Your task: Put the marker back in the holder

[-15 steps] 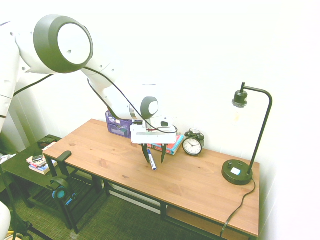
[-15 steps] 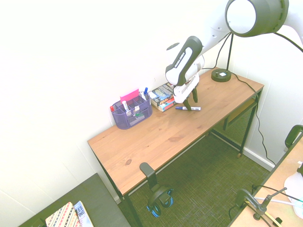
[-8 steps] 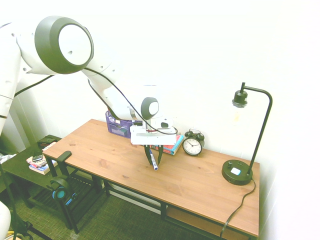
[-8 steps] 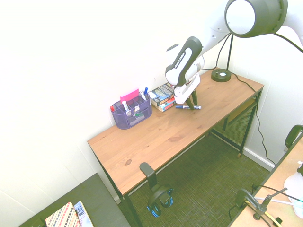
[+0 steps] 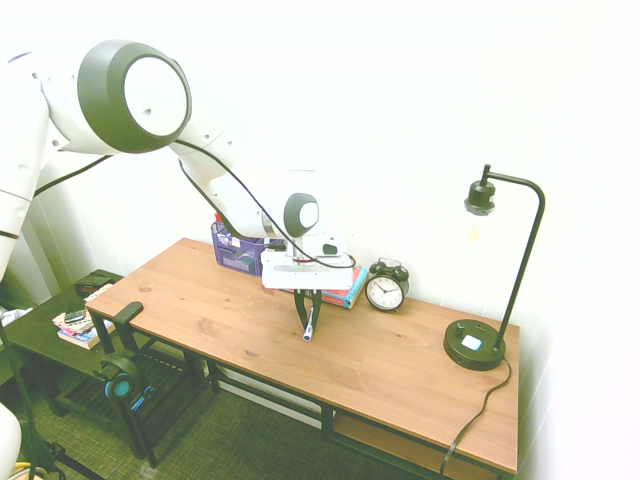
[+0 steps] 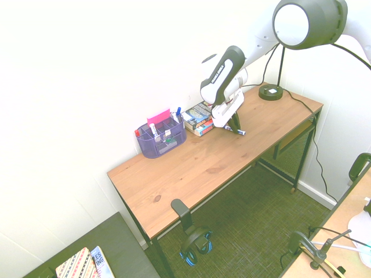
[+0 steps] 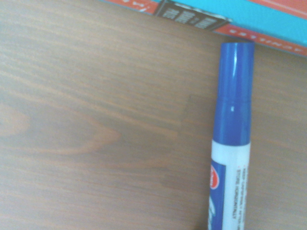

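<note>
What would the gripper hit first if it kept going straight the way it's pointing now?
Probably the wooden desk top. The gripper points steeply down, shut on the marker, whose tip seems at or near the wood, so the marker would press in first.

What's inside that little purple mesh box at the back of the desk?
The holder has a pink item and a few pens sticking up from its compartments. What lies lower down is too small to make out through the mesh, and in the first exterior view the arm covers most of it.

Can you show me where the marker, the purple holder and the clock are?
marker (image 7: 234,110): wrist view, on its blue cap.
holder (image 6: 162,141): second exterior view, on its purple mesh front.
clock (image 5: 385,291): first exterior view, on its white face.
</note>
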`<state>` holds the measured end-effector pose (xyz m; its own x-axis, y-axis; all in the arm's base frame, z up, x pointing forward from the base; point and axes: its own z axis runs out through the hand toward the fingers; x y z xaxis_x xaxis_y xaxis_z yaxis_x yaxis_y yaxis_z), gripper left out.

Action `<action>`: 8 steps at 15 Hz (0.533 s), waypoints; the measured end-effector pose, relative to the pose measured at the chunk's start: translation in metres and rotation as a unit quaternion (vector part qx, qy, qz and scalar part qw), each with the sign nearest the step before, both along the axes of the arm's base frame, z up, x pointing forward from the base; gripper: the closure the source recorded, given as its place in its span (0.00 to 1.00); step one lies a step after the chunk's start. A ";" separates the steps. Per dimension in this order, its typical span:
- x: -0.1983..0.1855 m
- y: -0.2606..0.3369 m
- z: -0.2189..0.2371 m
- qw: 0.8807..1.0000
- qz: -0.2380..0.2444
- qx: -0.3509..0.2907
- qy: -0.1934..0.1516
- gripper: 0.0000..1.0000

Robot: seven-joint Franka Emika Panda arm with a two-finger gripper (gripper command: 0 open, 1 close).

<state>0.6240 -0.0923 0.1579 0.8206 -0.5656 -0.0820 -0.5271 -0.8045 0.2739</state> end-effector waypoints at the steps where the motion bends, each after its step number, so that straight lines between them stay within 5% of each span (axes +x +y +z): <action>1: -0.001 0.000 0.001 1.000 0.002 0.001 -0.004 1.00; 8: -0.052 -0.003 0.067 0.997 0.011 0.018 -0.077 1.00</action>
